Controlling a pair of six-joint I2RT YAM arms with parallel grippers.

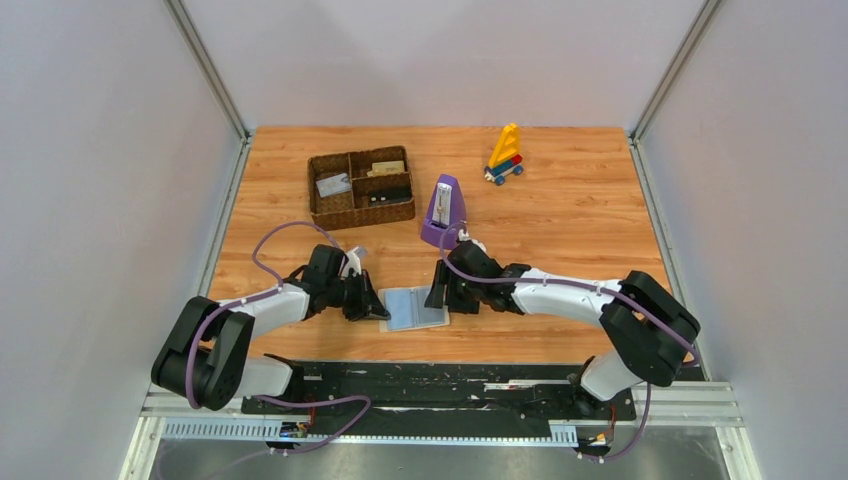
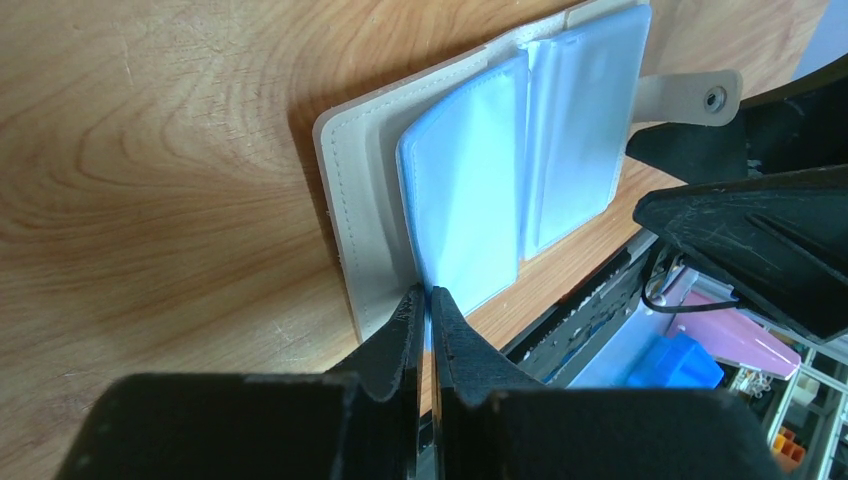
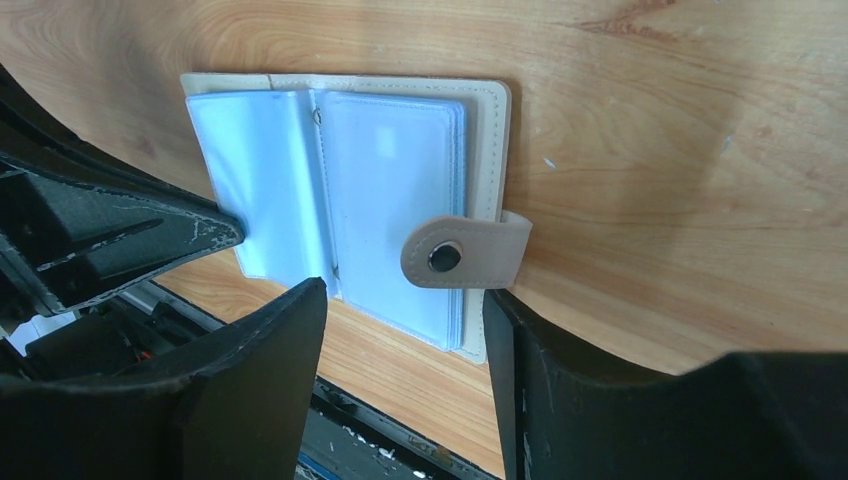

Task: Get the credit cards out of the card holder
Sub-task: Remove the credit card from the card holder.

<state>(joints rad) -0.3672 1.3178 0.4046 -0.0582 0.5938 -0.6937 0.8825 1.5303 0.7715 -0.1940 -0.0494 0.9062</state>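
pinching one sleeve page on the left, spreading wide on the right

clamping the left gripper (image 2: 427, 300) onto the lower edge of one pale blue sleeve page (image 2: 460, 190) of the card holder (image 2: 585, 120), at the bottom centre of the left wrist view. pressing its fingers (image 2: 395, 340) almost together, with only the thin plastic between them. bowing that page up a little off the cream cover (image 2: 345, 210).

holding the right gripper (image 3: 402, 295) wide apart and grasping nothing. straddling the holder's bottom edge in the lower middle of the right wrist view, with the snap tab (image 3: 465, 250) lying in the gap between the two fingers. not showing whether either finger is touching the cover.

failing to make out any brand or lettering on the holder.

finding the holder lying open and flat on the wooden table (image 1: 580, 230), at lower centre of the top view, between the two grippers. showing a stitched cream cover, translucent light-blue pockets in two stacks either side of the spine, and a rounded tab with a metal stud. not revealing whether any pocket is holding a card.

seeing assorted items sitting in the brown woven tray (image 1: 312, 190) in the upper left of the top view: grey in the left compartment, tan in the upper right, black in the lower right. failing to read any print on them at this size.

noting a purple metronome (image 1: 442, 212) and a wheeled toy with a yellow triangular piece standing farther up the table.
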